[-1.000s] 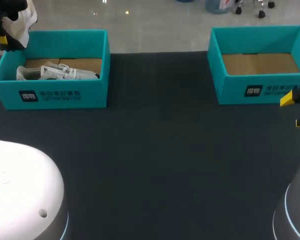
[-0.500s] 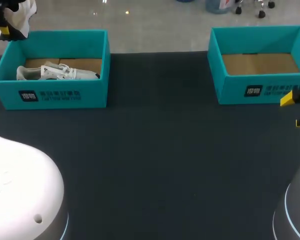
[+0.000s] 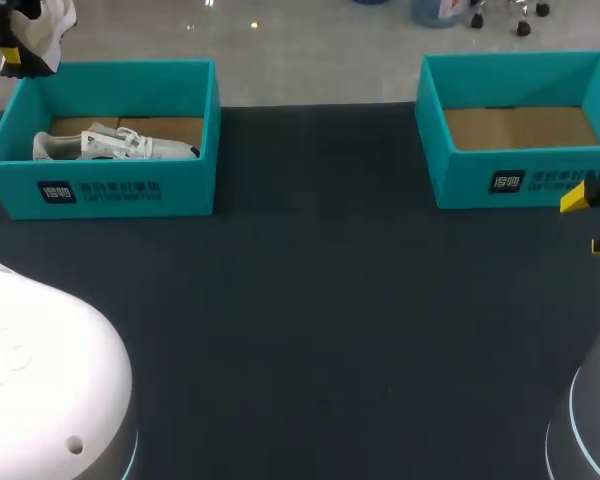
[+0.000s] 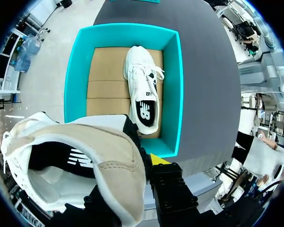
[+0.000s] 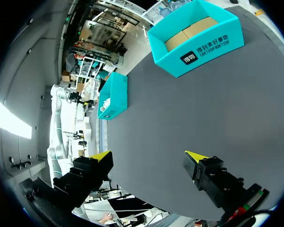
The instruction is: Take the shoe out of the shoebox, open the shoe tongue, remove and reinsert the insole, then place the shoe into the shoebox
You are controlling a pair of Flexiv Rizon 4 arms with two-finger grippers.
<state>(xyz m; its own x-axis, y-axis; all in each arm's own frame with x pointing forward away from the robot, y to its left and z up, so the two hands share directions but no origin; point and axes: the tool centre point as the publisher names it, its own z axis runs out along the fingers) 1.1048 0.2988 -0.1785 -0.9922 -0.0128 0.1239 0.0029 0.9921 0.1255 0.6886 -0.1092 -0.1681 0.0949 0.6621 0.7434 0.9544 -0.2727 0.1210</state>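
Two shoeboxes sit on the dark table. At the left gripper the jaws are clamped on the lifted shoe, white and beige. One yellow tip peeks out just beside it. Straight ahead of those jaws, well below, the left shoebox lies open, with a second shoe, white and laced, on its cardboard floor. Over at the right gripper, the jaws stand wide apart with bare table showing between them. The right shoebox sits well ahead, brown cardboard visible inside.
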